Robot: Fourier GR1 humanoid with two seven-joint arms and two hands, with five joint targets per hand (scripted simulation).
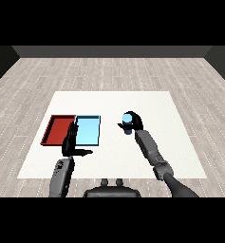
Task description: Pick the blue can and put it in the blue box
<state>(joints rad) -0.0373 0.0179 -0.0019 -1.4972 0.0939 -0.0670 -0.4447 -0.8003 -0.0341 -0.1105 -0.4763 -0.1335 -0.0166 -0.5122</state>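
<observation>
The blue can (128, 122) stands right of the trays, and my right hand (134, 122) is curled round it, thumb on its left side. The light blue tray (89, 130) lies left of the can with nothing in it. My left hand (71, 141) is open, fingers straight and pointing away, thumb out to the right; it overlaps the near left corner of the blue tray and the red tray's right edge.
The red tray (58, 129) lies directly left of the blue tray, touching it. Both sit on the white table (147, 104), which extends well to the right and behind the can.
</observation>
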